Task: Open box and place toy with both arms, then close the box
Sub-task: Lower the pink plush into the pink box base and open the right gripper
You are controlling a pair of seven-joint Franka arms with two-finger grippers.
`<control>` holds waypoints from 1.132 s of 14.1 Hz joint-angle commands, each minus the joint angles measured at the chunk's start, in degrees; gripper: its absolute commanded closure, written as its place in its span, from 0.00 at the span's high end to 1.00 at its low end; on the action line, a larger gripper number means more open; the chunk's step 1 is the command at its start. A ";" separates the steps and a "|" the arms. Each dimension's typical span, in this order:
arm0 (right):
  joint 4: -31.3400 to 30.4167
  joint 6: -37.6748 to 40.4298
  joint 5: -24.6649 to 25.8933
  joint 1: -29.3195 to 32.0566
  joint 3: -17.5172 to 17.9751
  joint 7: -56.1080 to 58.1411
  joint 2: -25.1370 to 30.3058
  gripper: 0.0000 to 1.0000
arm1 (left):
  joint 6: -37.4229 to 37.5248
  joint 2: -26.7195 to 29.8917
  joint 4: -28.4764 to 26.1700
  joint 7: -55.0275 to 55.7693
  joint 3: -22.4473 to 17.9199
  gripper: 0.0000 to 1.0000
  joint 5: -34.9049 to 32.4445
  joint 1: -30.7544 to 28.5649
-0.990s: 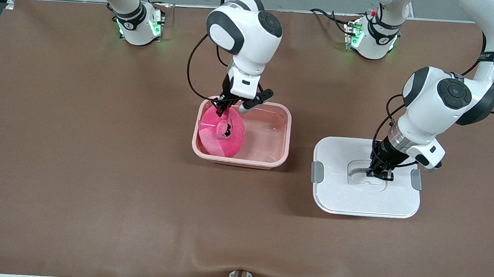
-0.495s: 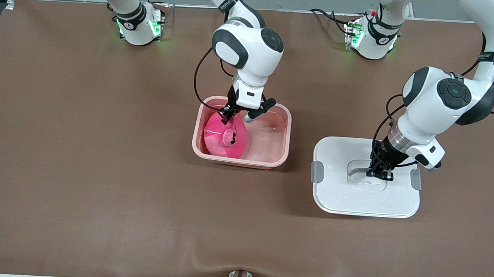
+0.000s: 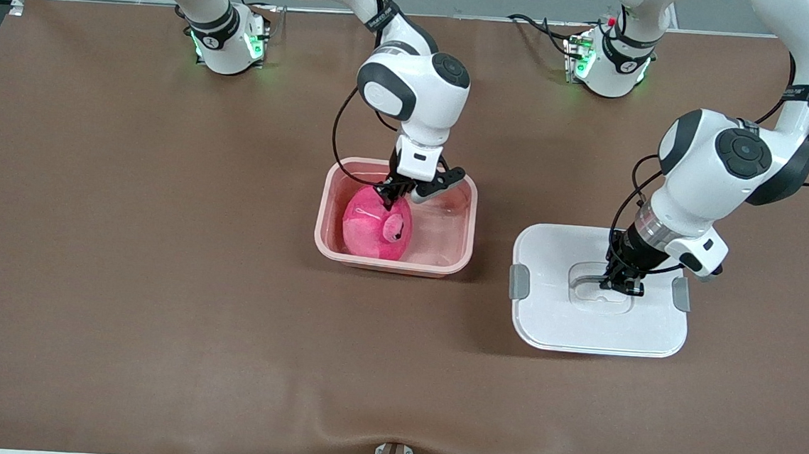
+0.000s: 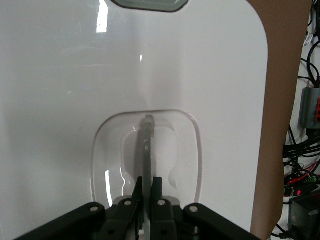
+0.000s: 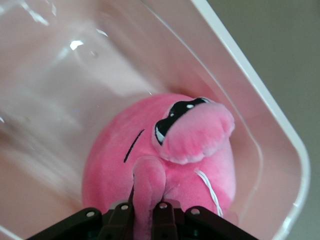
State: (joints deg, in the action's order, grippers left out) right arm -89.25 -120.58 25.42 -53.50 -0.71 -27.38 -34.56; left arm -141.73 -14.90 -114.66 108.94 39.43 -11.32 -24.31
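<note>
Translucent pink rounded-rectangular tub of the box (image 3: 462, 231), lid off, stands on the brown table covering (image 3: 159, 274) at mid-table, directly under the right gripper.

Round hot-pink plush toy (image 3: 376, 231): lies inside the tub, in the half toward the right arm's end of the table, directly beneath the right gripper. In the right wrist view the toy (image 5: 165, 165) shows a dark half-lidded eye, a thin line mouth and a white thread; it sits close to the tub wall (image 5: 260, 120).

Right gripper (image 3: 389, 196): lowered into the tub from above, fingers drawn narrow and pinching a small fold of plush at the top of the toy. In the right wrist view the gripper (image 5: 145, 210) has the pink fold squeezed between its two black fingers (image 5: 120, 215).

White flat rounded-rectangular lid (image 3: 554, 323): is held up above the table, well apart from the tub, toward the left arm's end, underneath the left gripper. A grey clip (image 3: 519, 282) sits on each short side.

Recessed clear handle (image 3: 589, 283): in the middle of the lid, just beside and under the left gripper.

Left gripper (image 3: 621, 283): down on the lid's recess, fingers nearly together and clamped on the thin clear handle bar (image 4: 146, 150), which runs straight out from between them (image 4: 146, 192).
</note>
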 commanded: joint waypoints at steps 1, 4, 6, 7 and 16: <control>0.65 -6.49 0.78 -0.29 -0.17 -6.44 -2.52 0.00 | -0.92 1.98 -1.53 -1.62 1.00 0.00 1.13 -1.36; 0.57 -14.66 0.60 0.07 -0.08 -13.47 -5.33 0.00 | -0.92 1.89 -1.53 -1.62 1.00 0.00 1.13 -1.36; 0.57 -19.41 -2.80 -0.02 -0.17 -17.52 -7.44 0.00 | -0.92 1.80 -1.53 -1.71 1.00 0.00 1.13 -1.36; 0.57 -21.96 -5.44 -0.20 -0.17 -17.88 -8.24 0.00 | -0.92 1.80 -1.53 -1.71 1.00 0.00 1.13 -1.36; 1.62 -23.57 -10.03 0.42 -0.52 -18.59 -7.37 1.00 | -0.92 1.89 -1.61 -1.71 1.00 0.00 1.13 -1.36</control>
State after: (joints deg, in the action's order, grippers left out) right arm -88.04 -144.73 16.22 -53.52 -1.19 -45.45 -42.69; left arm -141.74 -14.90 -114.75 108.93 39.44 -11.32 -24.32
